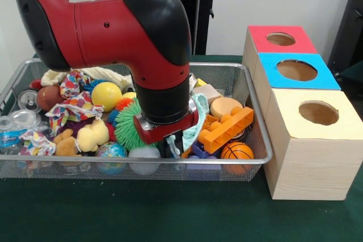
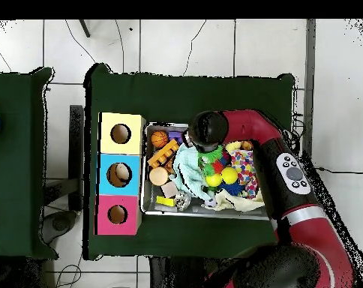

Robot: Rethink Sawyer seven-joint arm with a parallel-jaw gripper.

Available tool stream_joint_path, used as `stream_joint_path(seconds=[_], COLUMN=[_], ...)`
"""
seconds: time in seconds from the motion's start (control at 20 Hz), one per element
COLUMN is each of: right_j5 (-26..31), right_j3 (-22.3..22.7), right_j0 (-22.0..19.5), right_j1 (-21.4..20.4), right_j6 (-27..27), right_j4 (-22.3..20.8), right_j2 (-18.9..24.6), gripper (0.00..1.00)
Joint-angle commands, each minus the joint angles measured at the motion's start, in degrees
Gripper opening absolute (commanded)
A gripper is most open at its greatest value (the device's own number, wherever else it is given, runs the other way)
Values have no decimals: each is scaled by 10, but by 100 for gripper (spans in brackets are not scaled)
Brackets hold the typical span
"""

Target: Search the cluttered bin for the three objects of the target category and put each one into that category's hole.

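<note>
The wire mesh bin (image 1: 262,140) is full of toys; it also shows in the overhead view (image 2: 145,174). A see-through bottle with a blue-and-white label (image 1: 8,135) lies at the bin's left end. Two more clear or silvery round pieces (image 1: 25,118) (image 1: 28,100) lie just behind it; I cannot tell bottle from can. My gripper (image 1: 173,144) reaches down into the clutter at the bin's front middle, between a white ball and a purple block, far from the bottle. The blue panel's hole (image 1: 296,70) is in the middle box, also visible from overhead (image 2: 119,175). In the overhead view the arm hides the gripper.
The red-panel hole (image 1: 281,39) and the yellow-panel hole (image 1: 318,113) flank the blue one. Around the gripper lie an orange block (image 1: 229,128), a small basketball (image 1: 237,151), a green spiky ball (image 1: 127,126), a teal cloth (image 1: 195,131) and a yellow duck (image 1: 93,135).
</note>
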Motion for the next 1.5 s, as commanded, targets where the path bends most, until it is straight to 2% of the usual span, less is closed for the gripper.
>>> stream_joint_path(seconds=[0.05,0.25,0.45,0.6,0.9,1.2,1.3,1.45,1.5], right_j5=[24,66,93,98,78,5,-64,-187,-206], right_j3=[8,25,35,39,59,92,118,147,151], right_j0=[0,9,19,29,36,28,22,22,21], right_j1=[-7,-56,-86,-98,-104,-103,-105,-97,-94], right_j6=[-62,-30,1,21,19,13,24,91,97], right_j4=[16,49,77,88,86,58,27,-14,-17], right_j2=[-1,-2,-9,-20,-32,-47,-57,-89,-93], gripper=[0,0,0,0,0,0,0,0,0])
